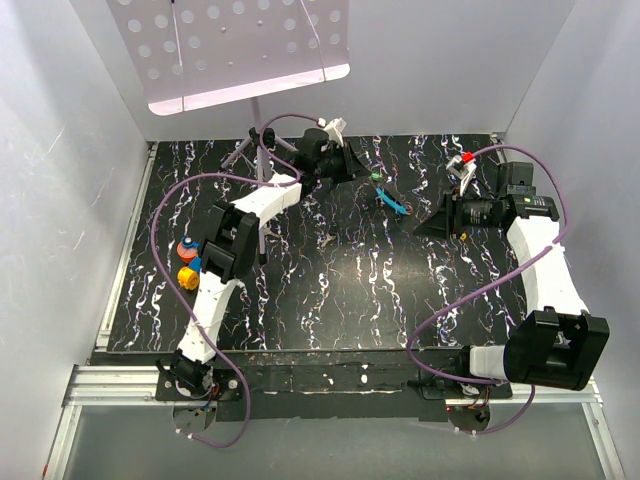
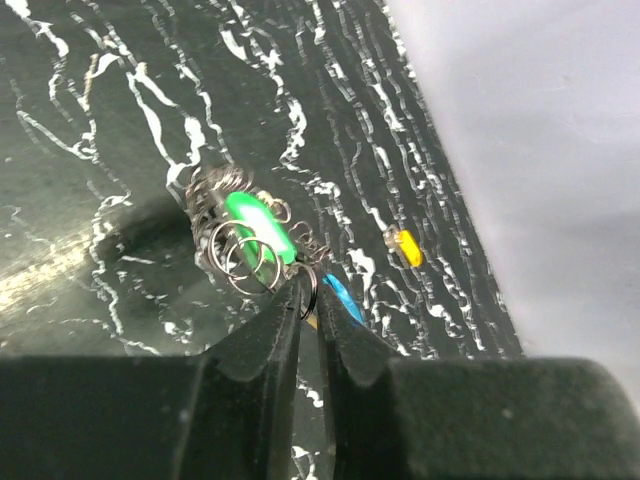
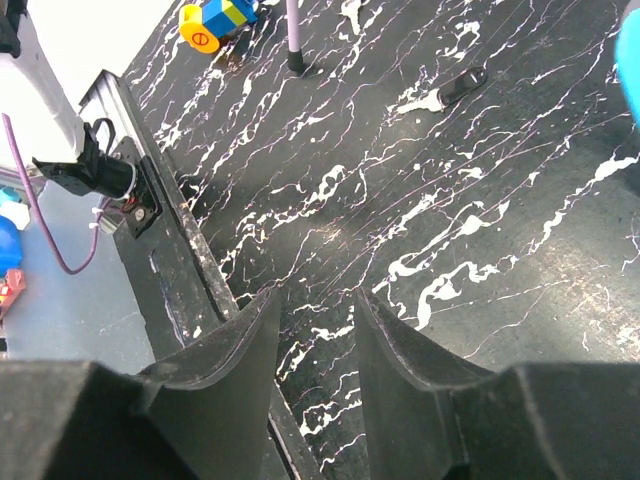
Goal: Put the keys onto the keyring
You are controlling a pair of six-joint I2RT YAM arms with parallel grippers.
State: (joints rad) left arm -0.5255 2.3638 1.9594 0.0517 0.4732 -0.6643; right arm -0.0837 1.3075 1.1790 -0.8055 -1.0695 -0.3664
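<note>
White-veined black worktop (image 1: 360, 300) fills a white-walled booth. Near the middle of the far edge, the left gripper (image 2: 305, 292) is pinched down on a thin wire loop of the keyring (image 2: 243, 258), its fingers almost touching. The green key (image 2: 256, 224) sits amid those silvery loops, just beyond the fingertips. The ring's blue strip (image 2: 340, 297) shows right behind the tips. The right gripper (image 3: 315, 300), toward the right edge and apart from the ring, hangs above bare marble with its jaws spread and nothing between them. Toy blocks (image 1: 187, 262) sit by the left edge, and a small dark piece (image 1: 330, 237) lies mid-table. A tripod stand (image 1: 245, 150) is at the far edge.
</note>
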